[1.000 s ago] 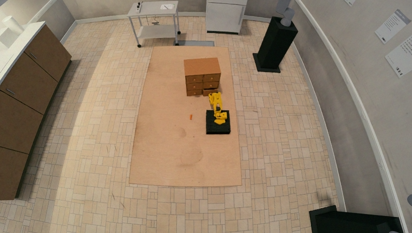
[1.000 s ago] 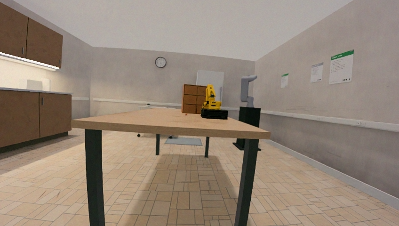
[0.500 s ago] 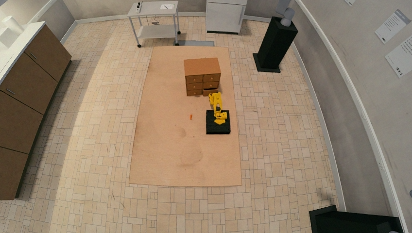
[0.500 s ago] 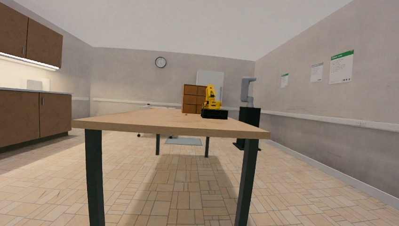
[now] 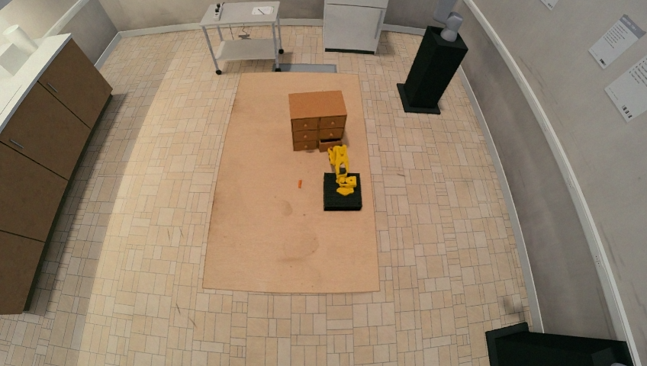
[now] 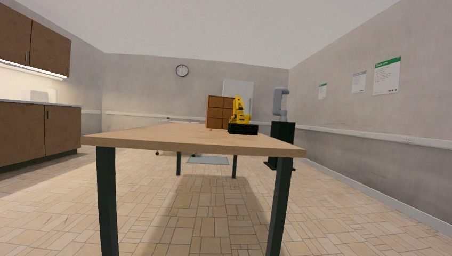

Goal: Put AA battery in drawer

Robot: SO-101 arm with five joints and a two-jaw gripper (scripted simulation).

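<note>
A small orange AA battery [image 5: 299,183] [image 6: 210,129] lies on the table [image 5: 272,235] [image 6: 190,139], left of the arm's black base [image 5: 342,201] [image 6: 242,129]. The wooden chest of small drawers [image 5: 317,104] [image 6: 217,109] stands behind it, two columns of three. Its bottom right drawer [image 5: 327,145] is pulled out a little; the others look shut. My yellow gripper [image 5: 333,149] reaches down to the front of that drawer and is shut on its knob. The fingers and knob are too small to see clearly. The drawer's inside is hidden.
The arm [image 6: 238,109] stands close in front of the chest's right column. A white cart [image 5: 245,31], a white cabinet [image 5: 354,24] and a black pedestal [image 5: 431,72] with a grey arm stand on the floor beyond the table.
</note>
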